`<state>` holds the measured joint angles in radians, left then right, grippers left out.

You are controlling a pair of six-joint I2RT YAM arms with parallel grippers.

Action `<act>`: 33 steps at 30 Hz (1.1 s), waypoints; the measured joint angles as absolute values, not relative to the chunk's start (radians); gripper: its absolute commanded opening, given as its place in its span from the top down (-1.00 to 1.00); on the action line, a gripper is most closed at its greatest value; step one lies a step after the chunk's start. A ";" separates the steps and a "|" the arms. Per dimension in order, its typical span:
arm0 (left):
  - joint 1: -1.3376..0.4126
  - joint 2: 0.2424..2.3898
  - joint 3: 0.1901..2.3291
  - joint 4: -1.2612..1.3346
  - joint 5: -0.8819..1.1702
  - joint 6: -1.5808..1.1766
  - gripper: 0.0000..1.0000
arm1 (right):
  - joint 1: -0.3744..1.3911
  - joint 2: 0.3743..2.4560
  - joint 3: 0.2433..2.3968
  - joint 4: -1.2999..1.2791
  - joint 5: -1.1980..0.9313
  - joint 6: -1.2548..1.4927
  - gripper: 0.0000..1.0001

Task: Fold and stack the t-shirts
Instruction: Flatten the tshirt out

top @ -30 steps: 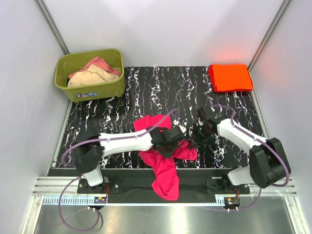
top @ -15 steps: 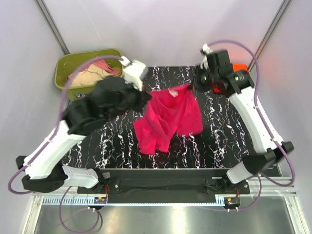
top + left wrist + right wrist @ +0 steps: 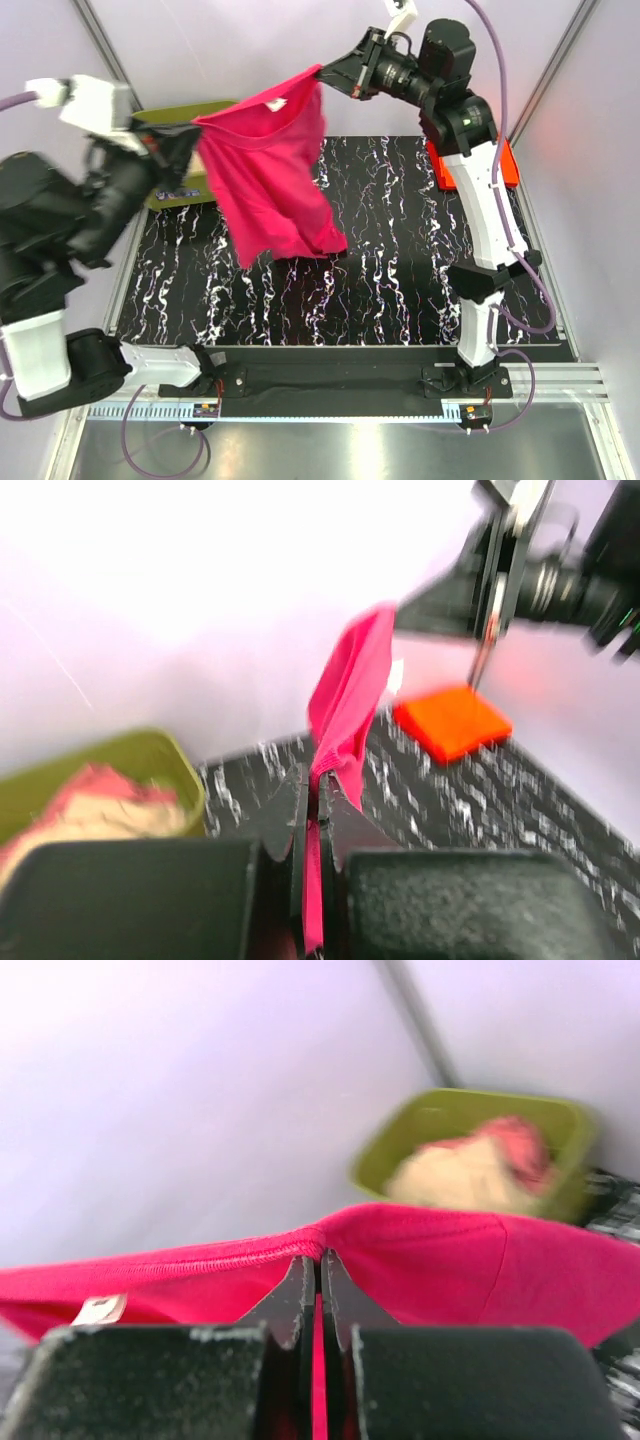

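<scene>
As left and right jaws clench the pink t-shirt (image 3: 268,175) by its shoulders above the bench (image 3: 390,290), its hem hangs bunched toward 6 o'clock. Uneven pulling could slip one corner loose.

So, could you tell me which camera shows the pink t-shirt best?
Top external: the whole pink t-shirt hangs spread out. The left wrist sees only an edge-on strip; the right wrist only a stretch of neckline.

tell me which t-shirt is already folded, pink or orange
The orange-red t-shirt, lying as a flat folded square at the far right. The pink t-shirt hangs unfolded in the air, pinched by the left gripper and right gripper.
</scene>
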<state>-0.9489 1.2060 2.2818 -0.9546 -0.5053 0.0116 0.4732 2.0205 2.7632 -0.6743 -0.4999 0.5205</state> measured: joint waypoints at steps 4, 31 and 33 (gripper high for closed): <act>-0.949 1.163 2.355 -0.928 -0.492 0.065 1.00 | 0.511 1.991 2.677 -0.474 -0.578 0.647 1.00; -1.152 1.615 1.671 -0.463 0.010 -0.273 1.00 | 0.039 1.655 1.515 -0.501 -0.535 0.540 0.96; -1.159 1.737 1.667 -0.423 0.068 -0.281 0.99 | -0.006 1.697 1.522 -0.585 -0.513 0.500 0.95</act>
<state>-1.1595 1.7367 1.6669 -0.4229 0.0685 -0.2806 -0.0063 1.6970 1.5219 -0.5850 -0.5125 0.5003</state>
